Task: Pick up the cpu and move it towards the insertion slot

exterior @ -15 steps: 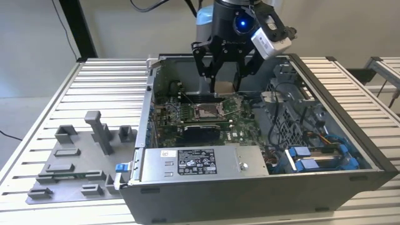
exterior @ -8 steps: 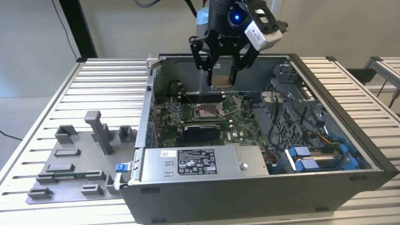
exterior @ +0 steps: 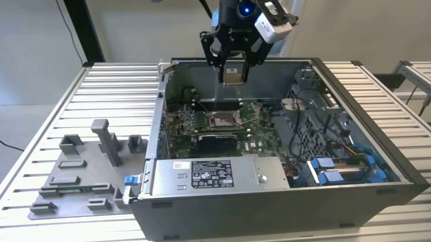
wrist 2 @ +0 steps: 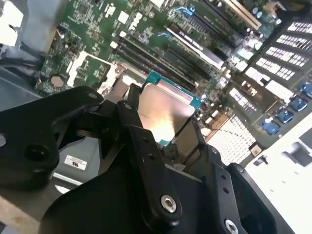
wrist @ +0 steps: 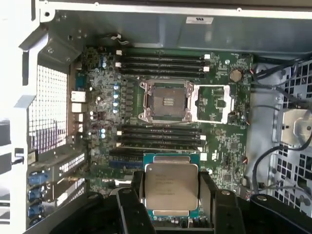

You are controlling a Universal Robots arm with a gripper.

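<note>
Gripping the cpu by two opposite edges, the gripper has its jaws clenched on the chip, its silvery face showing in both wrist views. In the exterior view the chip hangs in the air above the open computer case. Farther down on the green circuit board, the insertion slot lies open, well apart from the chip.

Open air between cpu and insertion slot; case walls flank.
</note>
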